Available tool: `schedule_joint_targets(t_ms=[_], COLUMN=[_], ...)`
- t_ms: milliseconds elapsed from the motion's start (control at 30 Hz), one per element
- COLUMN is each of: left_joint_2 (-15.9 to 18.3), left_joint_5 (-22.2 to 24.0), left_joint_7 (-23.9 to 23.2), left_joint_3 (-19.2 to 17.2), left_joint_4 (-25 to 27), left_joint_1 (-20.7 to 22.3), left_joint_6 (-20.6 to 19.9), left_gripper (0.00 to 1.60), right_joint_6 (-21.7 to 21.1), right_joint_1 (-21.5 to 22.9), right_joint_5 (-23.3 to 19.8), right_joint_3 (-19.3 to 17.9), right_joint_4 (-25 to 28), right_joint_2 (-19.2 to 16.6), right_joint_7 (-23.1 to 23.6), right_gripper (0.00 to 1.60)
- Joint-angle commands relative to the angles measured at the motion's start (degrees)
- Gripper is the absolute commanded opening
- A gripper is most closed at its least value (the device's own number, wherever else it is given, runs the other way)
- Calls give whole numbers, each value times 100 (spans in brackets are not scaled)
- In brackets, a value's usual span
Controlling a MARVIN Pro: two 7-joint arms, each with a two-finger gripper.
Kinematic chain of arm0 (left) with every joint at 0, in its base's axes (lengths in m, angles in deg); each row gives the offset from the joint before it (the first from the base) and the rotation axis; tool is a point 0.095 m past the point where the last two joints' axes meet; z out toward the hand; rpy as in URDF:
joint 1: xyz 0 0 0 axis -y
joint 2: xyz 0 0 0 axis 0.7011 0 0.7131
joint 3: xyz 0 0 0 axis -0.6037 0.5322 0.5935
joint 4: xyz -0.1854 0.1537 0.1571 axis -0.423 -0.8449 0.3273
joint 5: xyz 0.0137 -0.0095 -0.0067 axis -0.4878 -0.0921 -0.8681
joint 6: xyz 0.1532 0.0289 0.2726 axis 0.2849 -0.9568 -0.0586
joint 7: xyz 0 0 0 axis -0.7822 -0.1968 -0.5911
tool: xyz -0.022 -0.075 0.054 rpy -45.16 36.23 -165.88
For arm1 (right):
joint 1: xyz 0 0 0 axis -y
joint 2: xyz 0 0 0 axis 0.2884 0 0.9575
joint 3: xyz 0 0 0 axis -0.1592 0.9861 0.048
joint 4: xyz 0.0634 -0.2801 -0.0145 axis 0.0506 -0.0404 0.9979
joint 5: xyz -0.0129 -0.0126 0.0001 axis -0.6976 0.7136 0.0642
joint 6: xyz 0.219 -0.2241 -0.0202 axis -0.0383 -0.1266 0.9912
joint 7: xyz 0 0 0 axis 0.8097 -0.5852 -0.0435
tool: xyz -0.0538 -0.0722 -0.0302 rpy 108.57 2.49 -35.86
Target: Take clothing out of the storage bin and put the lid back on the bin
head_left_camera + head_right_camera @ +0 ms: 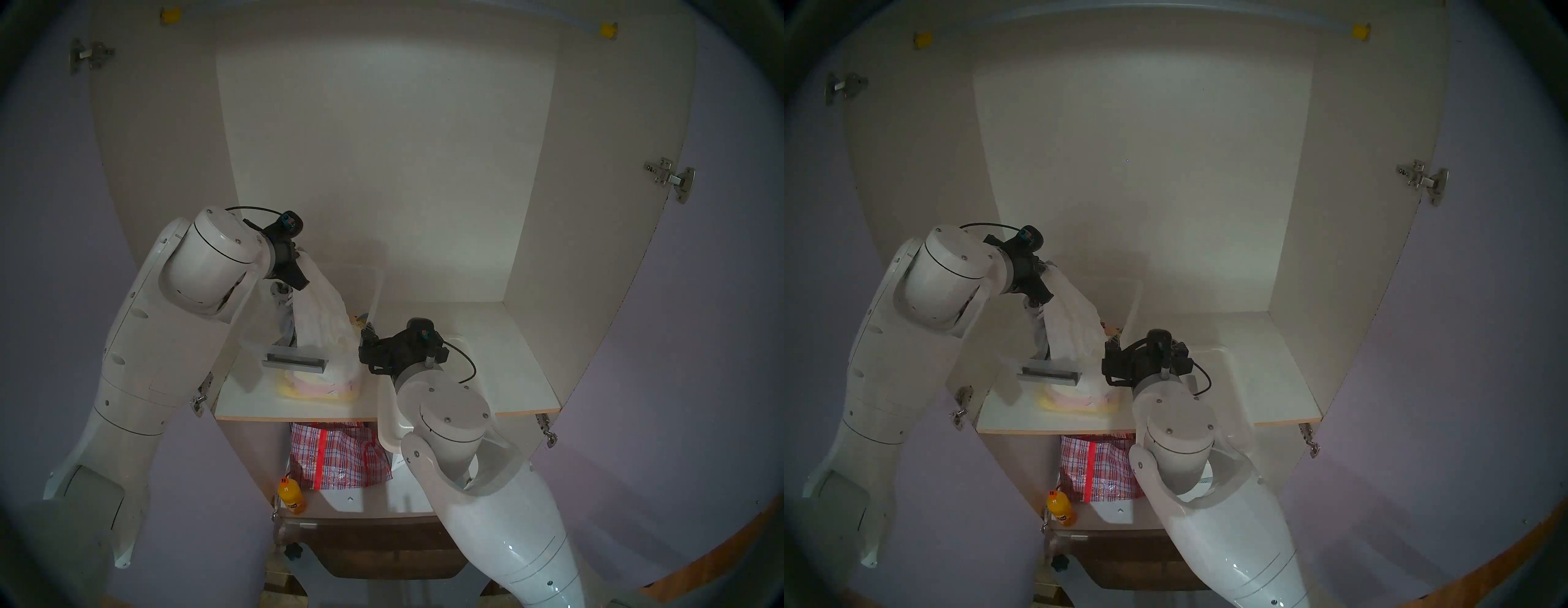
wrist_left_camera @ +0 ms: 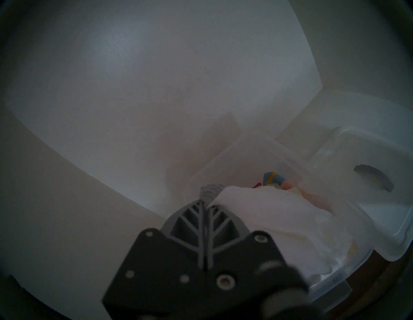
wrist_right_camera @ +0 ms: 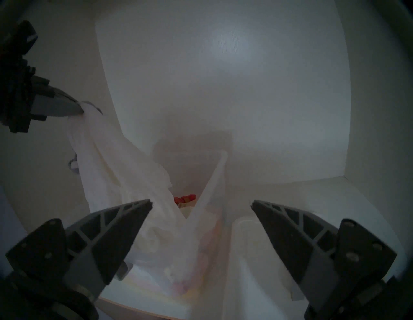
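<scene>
Left gripper, pinching the white clothing, lifts it half out of the clear storage bin on the shelf; right gripper spread beside the lid; next, pull the clothing clear.

The white cabinet shelf carries the see-through storage bin toward its left side, reaching near the front edge, with the flat white lid lying just right of it and overhanging the front edge, while the right side is bare.
</scene>
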Motion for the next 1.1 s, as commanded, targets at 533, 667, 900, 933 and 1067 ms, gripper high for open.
schedule_joint_targets(t_ms=[533, 667, 900, 933, 1067], left_joint_2=[-358, -509, -575, -561, -554], left_joint_5=[208, 533, 741, 748, 808], left_joint_7=[29, -77, -195, -210, -231], left_joint_3=[-118, -328, -350, -348, -392], left_joint_4=[415, 579, 653, 658, 643], left_joint_1=[338, 134, 70, 76, 105], left_joint_6=[254, 482, 628, 621, 645], left_gripper=[0, 0, 0, 0, 0], right_joint_6=[1158, 1430, 1238, 1171, 1266], right_joint_1=[606, 750, 1007, 1032, 1071], right_joint_5=[-204, -264, -383, -430, -384], right_joint_3=[964, 982, 1057, 1076, 1128], right_joint_4=[-613, -821, -978, -911, -891], right_joint_2=[291, 432, 536, 481, 511], right_joint_7=[-1733, -1792, -1674, -1583, -1560], right_gripper=[160, 160, 160, 160, 160])
